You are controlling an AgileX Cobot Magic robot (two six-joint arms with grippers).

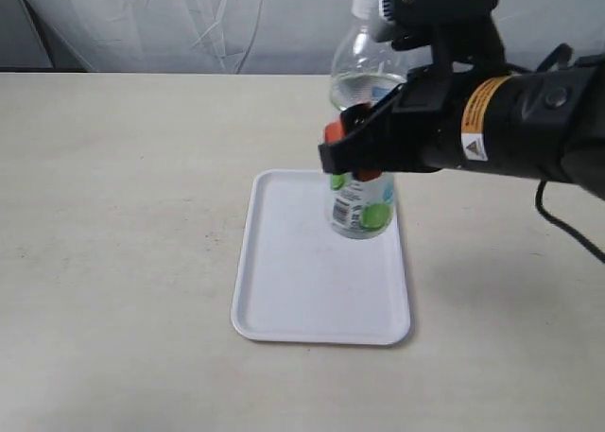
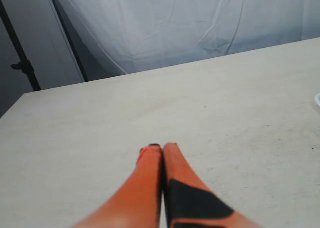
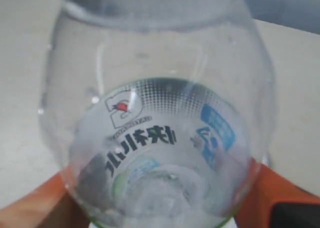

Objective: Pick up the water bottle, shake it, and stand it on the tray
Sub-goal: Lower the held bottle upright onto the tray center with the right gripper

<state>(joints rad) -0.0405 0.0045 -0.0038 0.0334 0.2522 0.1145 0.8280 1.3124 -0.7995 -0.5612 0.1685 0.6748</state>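
**Water bottle (image 1: 364, 213) held upright over the tray (image 1: 284, 300), toward the tray's 1 o'clock corner.**

The right fingers (image 1: 333, 132) are clamped on the bottle's mid-body, with the cap up and water visible inside. The base hangs clearly above the tray surface, and does not touch it. The left fingers (image 2: 150, 178) are pressed together, gripping nothing, above the bench (image 1: 113, 215). We judge the pick-up done. The shake cannot be confirmed from this state. We judge 3 actions left: seat the base flat on the tray, release the grip, and withdraw without tipping the bottle.
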